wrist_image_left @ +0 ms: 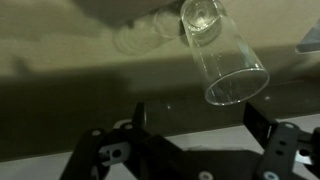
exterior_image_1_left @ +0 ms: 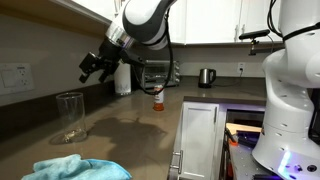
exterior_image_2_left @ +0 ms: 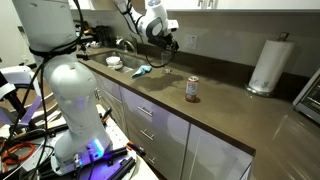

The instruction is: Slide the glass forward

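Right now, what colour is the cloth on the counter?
The cloth is light blue, seen best in an exterior view, lying near the glass.

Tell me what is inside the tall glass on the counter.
Nothing shows inside the glass: it looks empty, and the counter is visible through its clear walls. A thin residue at its thick base would be too faint to tell.

Dark countertop (exterior_image_1_left: 130, 128) w/ 1 small orange-label drink can, metal top, upright, mid-counter. Crumpled blue cloth (exterior_image_1_left: 75, 167) lying flat, near sink (exterior_image_2_left: 100, 58) w/ faucet (exterior_image_2_left: 125, 44). Paper towel roll (exterior_image_2_left: 268, 65) upright by back wall. Kettle (exterior_image_1_left: 206, 77) also at back, well apart from can. White cabinet fronts (exterior_image_2_left: 150, 125) below.
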